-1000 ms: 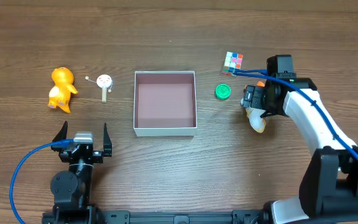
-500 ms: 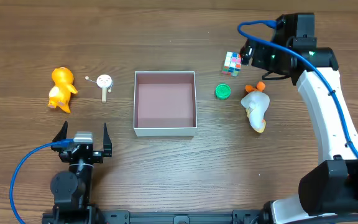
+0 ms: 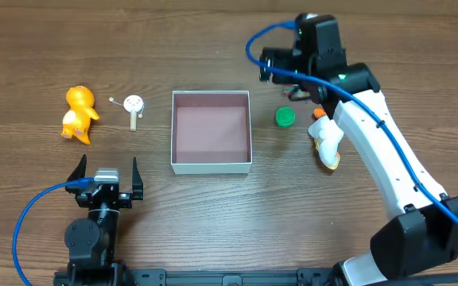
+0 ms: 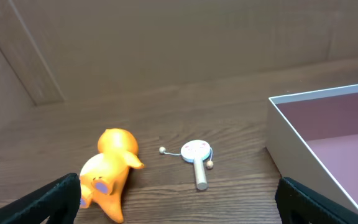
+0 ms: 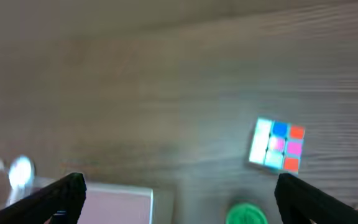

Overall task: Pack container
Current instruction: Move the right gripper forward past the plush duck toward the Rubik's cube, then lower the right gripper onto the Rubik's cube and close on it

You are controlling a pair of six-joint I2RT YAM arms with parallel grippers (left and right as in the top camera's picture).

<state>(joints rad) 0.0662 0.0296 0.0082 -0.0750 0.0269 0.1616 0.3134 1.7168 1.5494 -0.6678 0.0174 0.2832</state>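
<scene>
Visibility limits: the right wrist view is blurred, so the container shows there only as a pale pink patch at the bottom edge, and the green disc is cut off by the frame. In the overhead view the right arm hides the coloured cube and part of the white-and-orange toy.

Surface: a brown wood-grain table fills every view. The left wrist view shows a slanted line at upper left, possibly a board seam.

The container stands at the table's centre, open side up, its reddish-brown floor exposed. The orange duck and the small white rattle lie to its left, well apart from it.

The left gripper sits near the front edge with its fingers spread wide, gripping nothing. The right gripper is held above the table near the container's far right corner, fingers spread wide, nothing between them.
</scene>
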